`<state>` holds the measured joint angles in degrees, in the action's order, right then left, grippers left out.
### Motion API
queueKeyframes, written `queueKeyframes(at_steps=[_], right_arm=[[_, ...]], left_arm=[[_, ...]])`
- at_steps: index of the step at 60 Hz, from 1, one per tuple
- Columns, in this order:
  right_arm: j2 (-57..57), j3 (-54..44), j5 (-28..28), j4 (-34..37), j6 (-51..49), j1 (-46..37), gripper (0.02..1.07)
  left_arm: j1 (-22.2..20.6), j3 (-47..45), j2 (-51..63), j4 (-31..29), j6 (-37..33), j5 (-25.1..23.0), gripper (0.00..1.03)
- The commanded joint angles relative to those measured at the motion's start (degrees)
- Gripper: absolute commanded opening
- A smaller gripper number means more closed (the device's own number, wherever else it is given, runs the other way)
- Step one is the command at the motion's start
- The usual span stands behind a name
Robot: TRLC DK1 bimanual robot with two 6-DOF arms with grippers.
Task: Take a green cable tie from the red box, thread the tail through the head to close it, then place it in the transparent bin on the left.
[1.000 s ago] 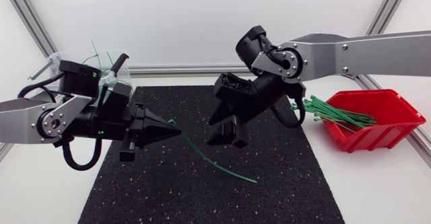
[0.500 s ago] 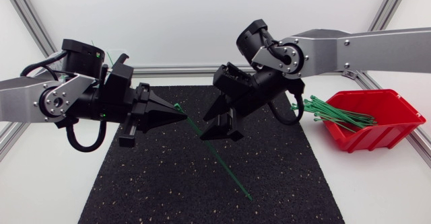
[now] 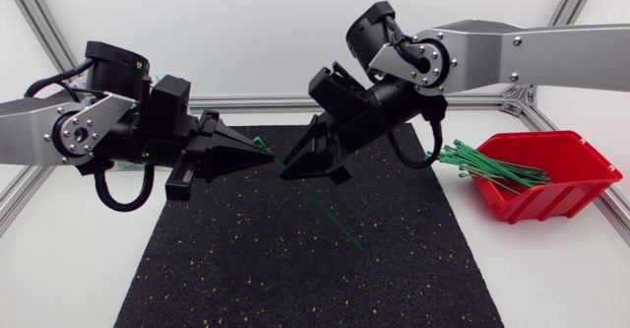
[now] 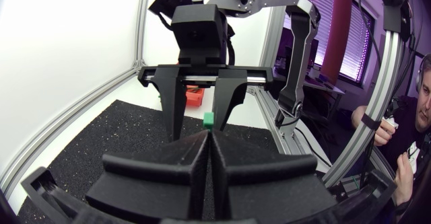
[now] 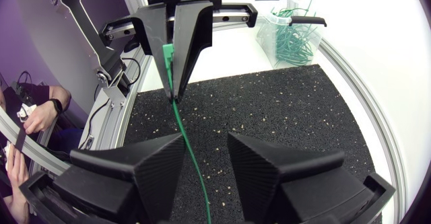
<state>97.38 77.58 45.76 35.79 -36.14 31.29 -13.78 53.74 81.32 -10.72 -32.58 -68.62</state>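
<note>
My left gripper (image 3: 266, 157) is shut on the head end of a green cable tie (image 3: 330, 220), held above the black mat (image 3: 226, 269). The tail slants down in the air above the mat. In the left wrist view the green head (image 4: 209, 120) sticks out past the shut fingertips. My right gripper (image 3: 309, 170) faces the left one and straddles the tie just behind the head. Its fingers are apart, and in the right wrist view the tie (image 5: 187, 146) runs through the gap near one finger (image 5: 151, 163). The red box (image 3: 551, 180) holds several green ties (image 3: 492, 163).
The transparent bin (image 5: 291, 30) with several green ties in it stands beyond the mat's far corner, behind my left arm. Aluminium frame rails (image 3: 226, 101) run along the table's back and sides. White table surface borders the mat on both sides.
My left gripper rose and lifted the tie, which straightened into a slant. My right gripper swung left and up to meet it, and its fingers drew closer around the tie.
</note>
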Motion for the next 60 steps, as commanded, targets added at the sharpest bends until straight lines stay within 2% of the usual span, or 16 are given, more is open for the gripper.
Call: queueKeyframes(at_steps=[1,8,33,39,43,51,57,60], right_arm=[[-0.35,-0.33,0.91,0.42,0.98,-0.53,0.25],[-0.70,-0.85,1.79,0.24,0.72,-1.05,0.08],[-2.02,-2.43,2.85,0.51,1.25,-1.05,0.08],[-2.02,-2.79,4.16,0.42,2.30,-1.05,0.08],[-2.11,-2.96,5.31,0.42,3.18,-1.14,0.08],[-2.64,-3.93,6.80,-1.25,6.35,-1.84,0.08],[-2.64,-4.90,7.68,-4.59,10.39,-3.43,0.08],[-2.55,-5.34,8.12,-5.38,11.62,-4.04,0.08]], left_arm=[[0.33,1.72,1.74,-0.62,1.03,-1.17,0.03],[0.33,1.99,2.27,-0.62,1.20,-1.52,0.03],[0.60,2.87,3.14,-0.44,2.69,-1.60,0.04],[1.12,2.43,2.79,-0.35,2.69,-1.96,0.20],[1.21,2.34,2.97,0.09,2.69,-2.57,0.27],[1.04,2.25,3.58,1.93,4.36,-4.07,0.46],[0.42,1.90,3.94,3.87,5.95,-5.12,0.48],[-0.02,1.90,4.11,5.18,7.27,-5.12,0.59]])
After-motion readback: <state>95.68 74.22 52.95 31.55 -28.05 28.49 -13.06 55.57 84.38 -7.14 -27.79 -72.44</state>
